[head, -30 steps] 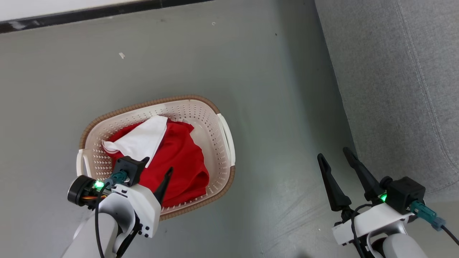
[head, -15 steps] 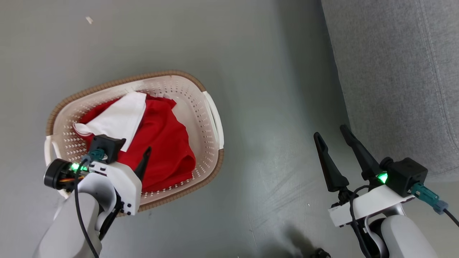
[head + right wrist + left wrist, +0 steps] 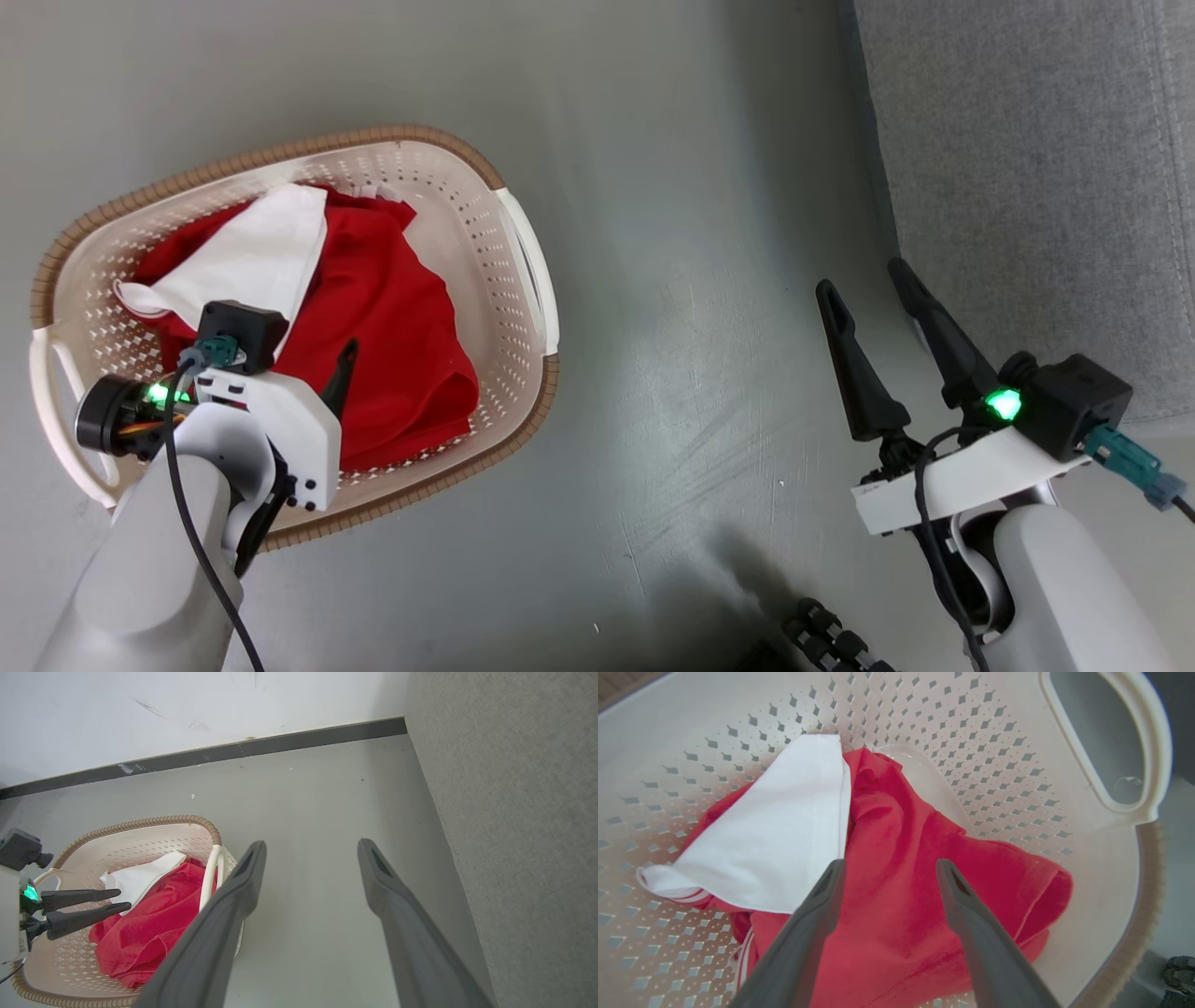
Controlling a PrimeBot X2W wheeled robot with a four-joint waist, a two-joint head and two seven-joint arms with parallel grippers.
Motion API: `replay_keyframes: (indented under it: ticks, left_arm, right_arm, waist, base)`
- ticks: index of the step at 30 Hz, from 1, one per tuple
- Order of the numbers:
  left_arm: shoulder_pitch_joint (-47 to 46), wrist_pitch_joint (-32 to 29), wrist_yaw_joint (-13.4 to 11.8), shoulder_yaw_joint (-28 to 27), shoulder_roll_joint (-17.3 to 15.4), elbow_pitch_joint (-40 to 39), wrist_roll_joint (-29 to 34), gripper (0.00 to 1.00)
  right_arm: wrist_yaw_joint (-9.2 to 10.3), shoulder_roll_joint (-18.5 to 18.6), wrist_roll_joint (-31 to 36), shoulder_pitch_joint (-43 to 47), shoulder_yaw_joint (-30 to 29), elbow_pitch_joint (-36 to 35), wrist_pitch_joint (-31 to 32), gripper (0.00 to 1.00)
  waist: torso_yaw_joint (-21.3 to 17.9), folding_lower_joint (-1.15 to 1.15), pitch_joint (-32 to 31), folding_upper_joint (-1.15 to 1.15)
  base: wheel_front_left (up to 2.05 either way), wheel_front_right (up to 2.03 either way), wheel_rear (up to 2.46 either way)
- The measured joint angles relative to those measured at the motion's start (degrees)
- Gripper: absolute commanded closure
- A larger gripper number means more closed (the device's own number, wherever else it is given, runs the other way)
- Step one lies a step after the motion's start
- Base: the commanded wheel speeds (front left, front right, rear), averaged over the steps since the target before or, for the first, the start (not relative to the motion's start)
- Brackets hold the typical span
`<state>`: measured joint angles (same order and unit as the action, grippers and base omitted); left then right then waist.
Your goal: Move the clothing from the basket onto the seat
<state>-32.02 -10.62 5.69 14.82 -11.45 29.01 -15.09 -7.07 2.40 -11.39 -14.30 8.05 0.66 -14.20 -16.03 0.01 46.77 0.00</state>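
Lower left of the head view: my left arm's white wrist housing (image 3: pixel 289 429) and its black camera block (image 3: pixel 241 331) cover one finger of the left gripper (image 3: pixel 891 867) and the near part of the soft bright red fabric clothing (image 3: pixel 392 317). Near rim of the cream perforated plastic basket (image 3: pixel 481 271), brown and woven-look, passes behind my pale forearm. Large grey woven-fabric seat (image 3: pixel 1027 187) is cut off by the top and right edges. Dark ribbed object (image 3: pixel 831 642) at the bottom edge, too cropped for me to identify.

Left arm reaches up from the lower left corner over the basket. In the left wrist view both long dark fingers stand spread apart over the red cloth, not closed on it; whether the tips touch the fabric I cannot tell. At lower right the right gripper (image 3: pixel 864 280) is over bare grey floor (image 3: pixel 700 280), fingers apart and empty, pointing up-frame just beside the seat's edge.

Clothing lies crumpled inside the basket, centre-left of the frame. White panel (image 3: pixel 261 252) folded across its upper left. Thin white stripes (image 3: pixel 689 897) along a hem in the left wrist view.
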Motion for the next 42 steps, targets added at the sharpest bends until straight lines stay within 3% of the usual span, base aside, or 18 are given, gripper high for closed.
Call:
replay_keyframes:
  ticks: [26,27,29,30,31,32,42]
  left_arm:
    - [-5.94,-7.11,-2.53,1.57,-1.07,5.57,1.75,0.00]
    - [-6.21,-7.55,-2.53,1.72,-1.08,5.76,1.94,0.05]
    - [-6.57,-7.54,-2.63,1.88,-1.11,6.01,2.54,0.50]
    - [-6.72,-7.54,-2.78,1.97,-1.13,6.13,2.90,0.56]
    - [-6.95,-7.51,-2.79,2.05,-1.14,6.25,3.20,0.73]
    - [-7.25,-7.46,-2.90,2.11,-1.18,6.30,3.31,1.00]
    - [-8.38,-5.82,-2.93,1.69,0.63,7.44,2.16,1.00]
  right_arm:
    - [0.00,0.00,-3.04,-5.06,0.66,-0.19,0.00,0.00]
    - [0.00,0.00,-3.27,-5.10,0.70,-0.19,0.00,0.00]
    - [0.00,0.00,-3.36,-5.21,0.89,-0.18,0.00,0.00]
    - [0.00,0.00,-3.45,-5.36,1.00,-0.18,0.00,0.00]
    - [0.00,0.00,-3.50,-5.59,1.11,-0.16,0.00,0.00]
    - [0.00,0.00,-3.72,-5.87,1.16,-0.16,0.00,0.00]
    - [0.00,0.00,-4.20,-7.49,0.90,0.05,0.00,0.00]
  waist:
    - [-2.46,0.00,6.46,0.00]
    - [-2.59,0.00,6.62,0.00]
    - [-2.88,0.00,6.95,0.00]
    - [-3.02,0.00,7.09,0.00]
    - [-3.16,0.00,7.24,0.00]
    - [-3.29,0.00,7.37,0.00]
    - [-3.51,-0.01,7.13,0.00]
  base:
    - [0.00,0.00,0.00]
    - [0.00,0.00,0.00]
    - [0.00,0.00,0.00]
    - [0.00,0.00,0.00]
    - [0.00,0.00,0.00]
    - [0.00,0.00,0.00]
    - [0.00,0.00,0.00]
